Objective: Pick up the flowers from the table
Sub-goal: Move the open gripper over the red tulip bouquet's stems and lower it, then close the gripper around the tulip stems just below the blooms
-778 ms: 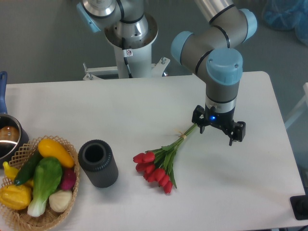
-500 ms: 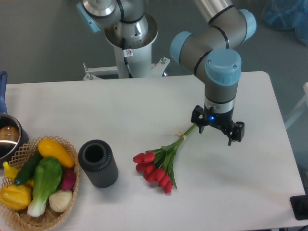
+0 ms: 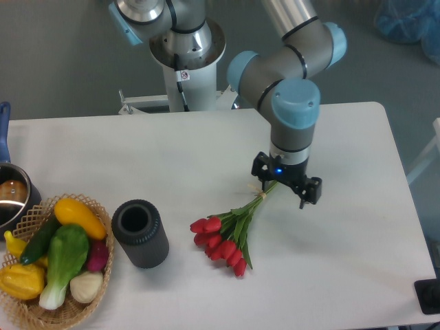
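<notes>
Hovering open-jawed, the black two-finger gripper [image 3: 286, 184] is straddling, apparently, the stems of the red tulip flowers [image 3: 230, 229], lying ungrasped on the white table [image 3: 172, 158].

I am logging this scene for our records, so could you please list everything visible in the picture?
flowers: one bunch, red buds and green stems, lying mid-table
table: one, white
cup: one, dark grey, left of the flowers
basket: one, woven tan, front left corner, holding vegetables
vegetables: several, yellow, green, white and red-purple
pot: one, metal, left edge, partly cut off
arm: one, grey with blue caps, above the stem ends
tool: one, black, open, over the stem ends
</notes>
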You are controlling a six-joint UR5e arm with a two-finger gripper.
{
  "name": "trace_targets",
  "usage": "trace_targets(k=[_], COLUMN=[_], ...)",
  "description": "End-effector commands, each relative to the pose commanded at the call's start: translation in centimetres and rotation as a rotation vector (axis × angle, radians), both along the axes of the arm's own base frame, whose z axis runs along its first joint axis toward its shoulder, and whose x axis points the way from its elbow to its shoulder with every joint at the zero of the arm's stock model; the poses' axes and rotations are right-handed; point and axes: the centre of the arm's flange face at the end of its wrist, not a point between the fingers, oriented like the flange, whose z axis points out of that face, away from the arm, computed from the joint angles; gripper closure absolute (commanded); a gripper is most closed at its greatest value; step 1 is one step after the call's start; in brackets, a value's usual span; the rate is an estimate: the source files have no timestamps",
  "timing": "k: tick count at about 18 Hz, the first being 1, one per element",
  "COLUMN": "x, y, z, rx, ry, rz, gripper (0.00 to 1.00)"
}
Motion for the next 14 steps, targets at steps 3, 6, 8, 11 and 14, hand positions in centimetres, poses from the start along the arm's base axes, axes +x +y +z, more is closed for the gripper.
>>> trace_targets(k=[3, 6, 8, 11, 14], x=[1.4, 2.2, 2.0, 3.8, 3.4], y=[1.8, 3.2, 4.6, 5.7, 6.1], z=[-0.2, -2.5, -3.6, -5.5, -6.5], rx=[0.001, -0.012, -0.017, -0.039, -0.045], ry=[0.001, -0.029, -0.035, -0.065, -0.076], rz=[-0.035, -0.065, -0.079, -0.106, -0.105], gripper=[0.00, 0.00, 0.00, 0.00, 0.00])
